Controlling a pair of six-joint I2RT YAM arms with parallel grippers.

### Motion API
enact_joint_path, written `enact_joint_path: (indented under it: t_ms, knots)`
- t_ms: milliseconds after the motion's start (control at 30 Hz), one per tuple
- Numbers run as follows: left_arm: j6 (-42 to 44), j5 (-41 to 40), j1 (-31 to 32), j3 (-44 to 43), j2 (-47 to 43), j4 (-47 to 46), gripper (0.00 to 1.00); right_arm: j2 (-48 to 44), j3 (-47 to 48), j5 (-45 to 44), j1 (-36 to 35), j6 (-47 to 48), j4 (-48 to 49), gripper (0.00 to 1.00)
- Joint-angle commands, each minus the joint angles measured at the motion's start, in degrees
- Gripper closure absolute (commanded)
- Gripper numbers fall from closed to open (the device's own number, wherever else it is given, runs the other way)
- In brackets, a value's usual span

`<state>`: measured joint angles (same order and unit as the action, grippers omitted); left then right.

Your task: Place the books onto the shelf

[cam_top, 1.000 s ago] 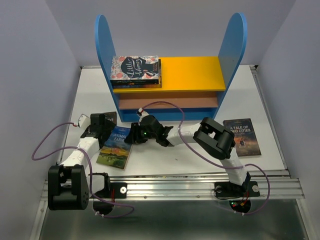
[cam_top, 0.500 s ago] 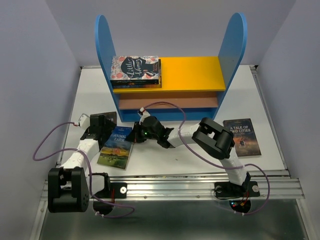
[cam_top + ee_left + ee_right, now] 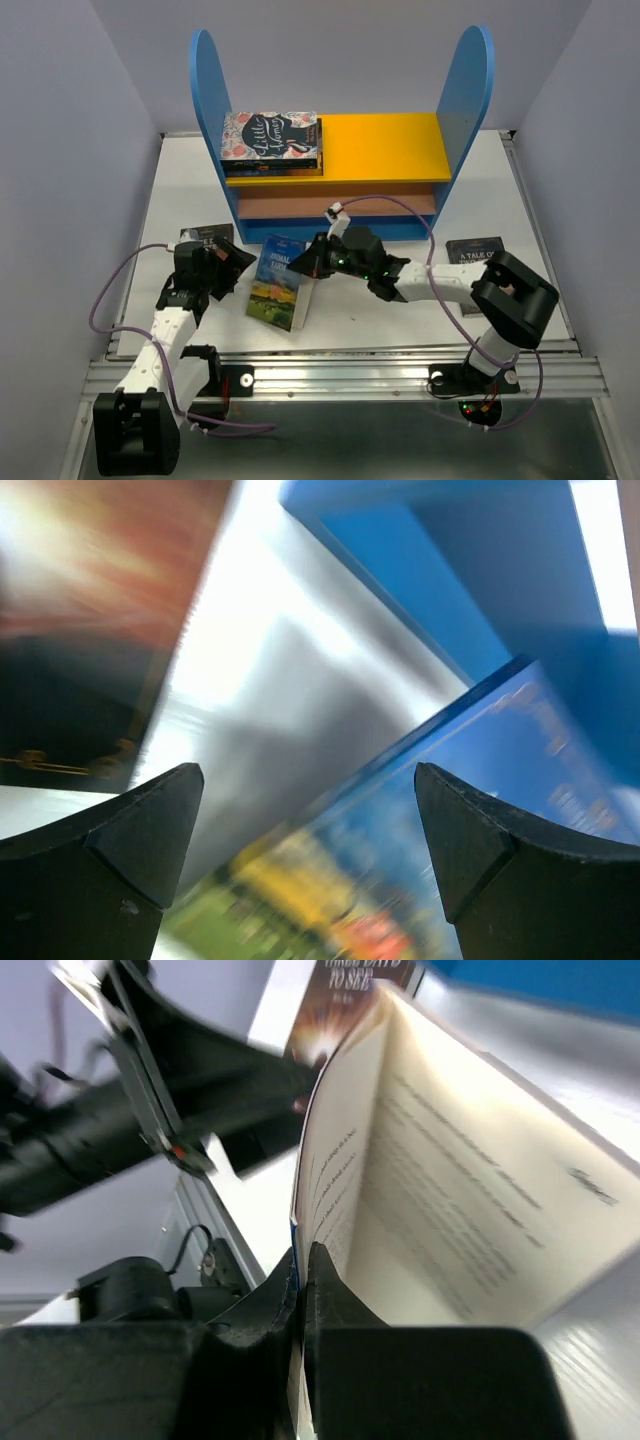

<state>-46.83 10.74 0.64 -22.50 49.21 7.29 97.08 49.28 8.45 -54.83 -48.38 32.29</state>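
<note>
Looks like the right claw (image 3: 311, 262) has clenched on just 1 cover of the book (image 3: 280, 295) and tipped it up at centre frame, left claw (image 3: 231, 262) released, so pages may flop and slip short of the shelf (image 3: 385, 145).
</note>
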Motion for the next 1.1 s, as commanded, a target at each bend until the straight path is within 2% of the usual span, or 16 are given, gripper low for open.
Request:
enact_joint_path:
  t_ms: [0,100,300,467,600,700,767,1067]
  knots:
    - [1.1,14.6,0.6,4.0,-2.7,-9.2,0.01,-8.7,-3.2,3.4,4.2,-0.7,3.8,0.99]
    - [0.2,20.7,0.9,5.7,-4.9,-14.1,0.01,-13.3,-5.1,5.5,6.4,-0.6,0.5,0.99]
    - [-3.4,32.0,2.5,7.6,-10.8,-30.4,0.01,-22.9,-4.5,8.4,11.0,2.4,-7.3,0.99]
    - [-1.7,32.1,5.2,6.2,-11.9,-31.4,0.01,-29.0,-0.7,11.9,12.7,5.3,-15.4,0.99]
    - [-1.5,33.6,9.5,6.2,-9.8,-37.3,0.01,-33.4,3.0,14.2,13.3,7.9,-23.5,0.99]
    - [-1.7,33.4,14.2,5.6,-8.3,-44.4,0.01,-34.6,4.5,15.2,13.8,8.1,-25.0,0.99]
    - [0.1,33.4,16.9,4.4,-7.6,-45.2,0.01,-34.7,5.8,16.3,14.3,7.9,-25.7,0.99]
    - [2.6,34.8,17.6,3.5,-3.9,-48.5,0.01,-33.5,10.7,24.1,14.8,6.2,-27.6,0.99]
